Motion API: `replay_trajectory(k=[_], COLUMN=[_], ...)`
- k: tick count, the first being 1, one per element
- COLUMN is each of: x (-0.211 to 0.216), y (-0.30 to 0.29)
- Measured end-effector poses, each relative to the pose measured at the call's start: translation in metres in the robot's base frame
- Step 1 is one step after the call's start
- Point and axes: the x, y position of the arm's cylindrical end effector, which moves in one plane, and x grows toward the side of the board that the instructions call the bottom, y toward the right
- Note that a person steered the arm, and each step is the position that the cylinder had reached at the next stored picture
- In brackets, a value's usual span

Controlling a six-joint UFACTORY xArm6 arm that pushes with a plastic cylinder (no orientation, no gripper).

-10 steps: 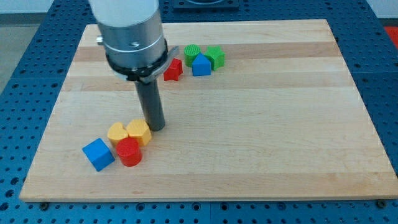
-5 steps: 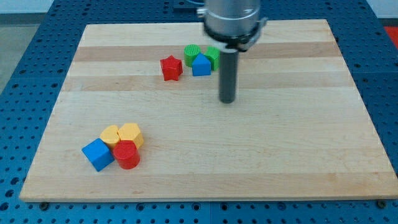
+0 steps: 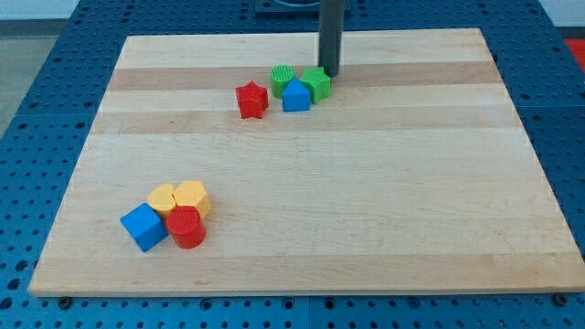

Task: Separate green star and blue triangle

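The green star [image 3: 316,84] sits near the view's top centre, touching the upper right of the blue triangle [image 3: 295,96]. A second green block [image 3: 283,79] touches the blue triangle's upper left. My tip [image 3: 329,75] is at the green star's upper right edge, touching it or very close. The rod rises straight out of the view's top.
A red star [image 3: 251,100] lies just left of the green and blue group. At the view's lower left, a blue cube [image 3: 144,227], a red cylinder [image 3: 188,226] and two yellow blocks [image 3: 179,197] sit clustered together on the wooden board [image 3: 384,201].
My tip has moved from beside the yellow blocks at the lower left, across the board, up to the green star's upper right. The yellow blocks and the red cylinder have moved slightly left.
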Motion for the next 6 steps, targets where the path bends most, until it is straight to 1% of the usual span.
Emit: replay_trajectory(k=[2, 3, 4, 5, 6], x=[0.051, 0.065, 0.090, 0.106, 0.107], y=[-0.014, -0.036, -0.054, -0.054, -0.041])
